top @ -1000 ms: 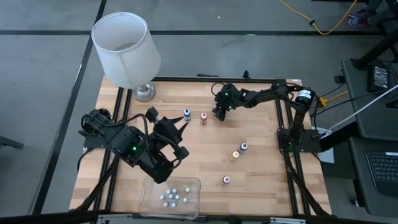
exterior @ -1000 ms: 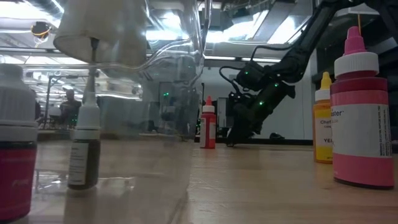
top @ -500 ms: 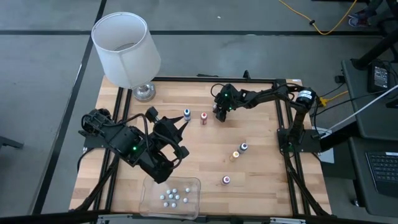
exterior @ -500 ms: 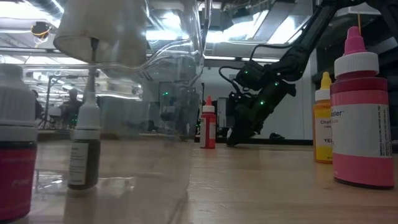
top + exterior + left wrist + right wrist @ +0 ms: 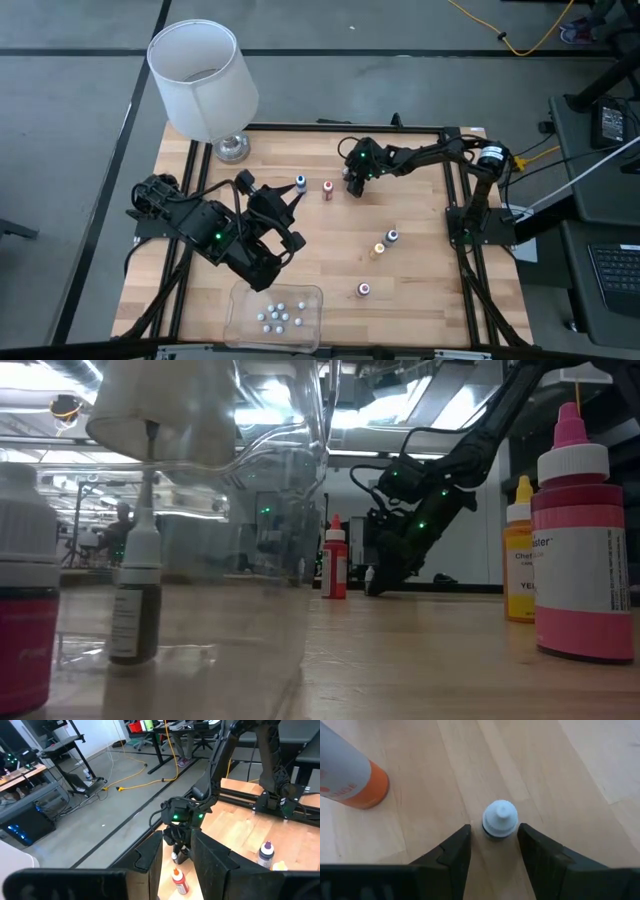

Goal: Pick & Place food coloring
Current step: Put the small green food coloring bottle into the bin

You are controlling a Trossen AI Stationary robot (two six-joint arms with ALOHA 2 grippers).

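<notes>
While the left gripper [image 5: 268, 215] waits with fingers spread at nine o'clock, the right gripper [image 5: 352, 186] reaches low toward twelve o'clock, its fingers [image 5: 451, 851] parted around a white-capped bottle [image 5: 499, 819], not yet squeezing. A red bottle [image 5: 327, 188] stands just beside; bare wood [image 5: 420, 280] lies toward four o'clock.

Overhead on a wooden table [image 5: 420, 290], both arms over it.

White-shaded lamp [image 5: 204, 82] at the far left corner. Left gripper [image 5: 291, 203] mid-left, pointing toward a blue-topped bottle [image 5: 300, 184]; just beside that, a red bottle [image 5: 327, 188]. Right gripper [image 5: 353, 186] lowered just right of the red bottle. Further right and nearer: a dark bottle [image 5: 392, 237], an orange one [image 5: 379, 250], a purple one [image 5: 363, 290]. Near edge: clear tray [image 5: 240, 305] holding several pale-capped bottles [image 5: 280, 316].
</notes>
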